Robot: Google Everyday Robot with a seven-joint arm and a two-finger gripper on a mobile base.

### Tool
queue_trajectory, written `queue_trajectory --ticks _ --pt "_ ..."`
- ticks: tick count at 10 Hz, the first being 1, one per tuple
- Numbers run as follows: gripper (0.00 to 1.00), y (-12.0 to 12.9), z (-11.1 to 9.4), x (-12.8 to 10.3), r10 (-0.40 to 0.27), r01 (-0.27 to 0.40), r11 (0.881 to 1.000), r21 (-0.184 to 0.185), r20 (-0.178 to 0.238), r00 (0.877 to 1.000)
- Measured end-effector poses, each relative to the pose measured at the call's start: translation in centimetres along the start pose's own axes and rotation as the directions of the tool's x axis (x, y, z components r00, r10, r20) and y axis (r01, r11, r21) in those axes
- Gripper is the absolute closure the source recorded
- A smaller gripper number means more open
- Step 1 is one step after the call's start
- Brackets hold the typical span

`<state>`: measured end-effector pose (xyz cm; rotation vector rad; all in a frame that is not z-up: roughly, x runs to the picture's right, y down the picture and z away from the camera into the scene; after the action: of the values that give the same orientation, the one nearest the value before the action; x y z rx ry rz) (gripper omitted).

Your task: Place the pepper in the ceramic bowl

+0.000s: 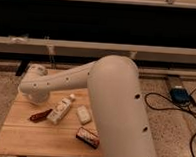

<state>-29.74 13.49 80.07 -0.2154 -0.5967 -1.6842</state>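
The pepper [40, 114] is a small dark red chili lying flat on the left part of the wooden table [32, 141]. The ceramic bowl does not show; the arm covers the back of the table. My gripper [38, 96] is at the left end of the big white arm [110, 94], above the table's back left, behind and above the pepper and apart from it.
A white bottle with a label [60, 110] lies right next to the pepper. A small white block [83, 114] and a dark rectangular box [88, 137] lie further right. Cables and a blue device [179, 94] are on the floor at right.
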Motion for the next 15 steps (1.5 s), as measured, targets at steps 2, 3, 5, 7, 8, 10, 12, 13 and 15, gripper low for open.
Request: queue_trajectory --ticks 2,3,5,7,8,10,12,13,15 --pt "1.0 0.0 0.0 0.0 0.0 0.0 1.0 0.0 0.0 1.0" --pt "1.0 -0.1 0.0 0.0 -0.001 0.001 1.0 0.0 0.0 1.0" --pt "0.89 0.1 0.3 -0.7 -0.026 0.026 1.0 -0.015 0.01 1.0" --pt "0.7 -0.4 1.3 -3.3 -0.11 0.112 0.993 -0.045 0.039 0.993" --pt "0.59 -0.7 1.6 -4.6 -0.129 0.131 0.99 -0.052 0.045 0.991" --pt "0.4 -0.5 0.9 -5.7 -0.137 0.139 0.989 -0.043 0.041 0.99" --pt "0.22 1.0 0.1 -5.8 -0.136 0.137 0.99 -0.034 0.035 0.99" --pt "0.2 1.3 0.1 -6.1 -0.139 0.14 0.99 -0.032 0.04 0.989" --pt "0.2 1.7 0.0 -6.4 -0.151 0.152 0.988 -0.03 0.041 0.988"
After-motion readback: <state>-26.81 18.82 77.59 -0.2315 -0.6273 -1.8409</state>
